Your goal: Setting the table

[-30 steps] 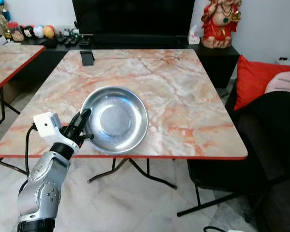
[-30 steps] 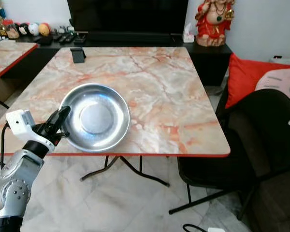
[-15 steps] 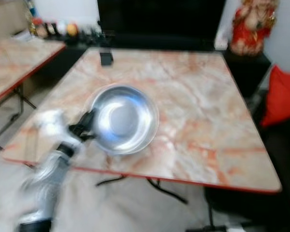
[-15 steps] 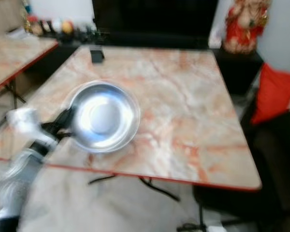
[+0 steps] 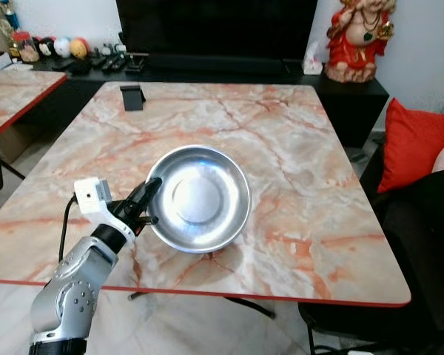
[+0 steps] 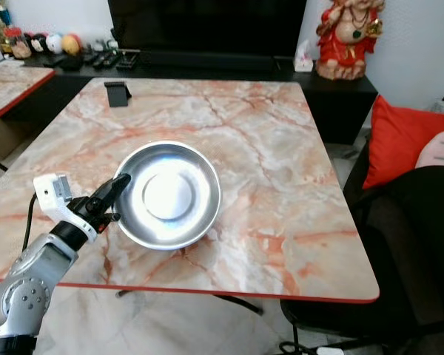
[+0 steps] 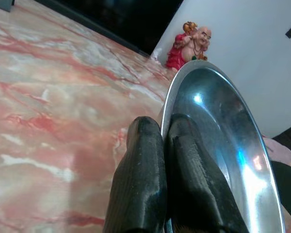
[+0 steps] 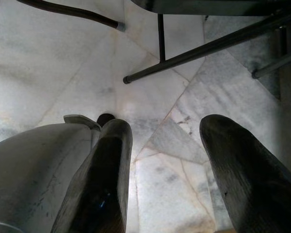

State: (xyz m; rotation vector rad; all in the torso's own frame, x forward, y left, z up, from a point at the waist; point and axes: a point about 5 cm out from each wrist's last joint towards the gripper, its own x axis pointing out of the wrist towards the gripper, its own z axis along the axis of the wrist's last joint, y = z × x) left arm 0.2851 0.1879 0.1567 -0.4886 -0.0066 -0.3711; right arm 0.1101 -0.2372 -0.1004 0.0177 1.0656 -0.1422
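The left tool (image 5: 149, 201) was clamped on the left rim of the steel bowl (image 5: 200, 198), its two black fingers (image 7: 140, 184) pressed together over the rim's edge. The bowl was held in the air above the marble-patterned worktop (image 5: 296, 148), left of its middle and toward the near edge. The right tool (image 8: 160, 179) hung over the tiled floor (image 8: 48, 63) with its fingers spread wide, holding nothing. A red figurine (image 5: 357, 37) stood beyond the worktop's far right corner.
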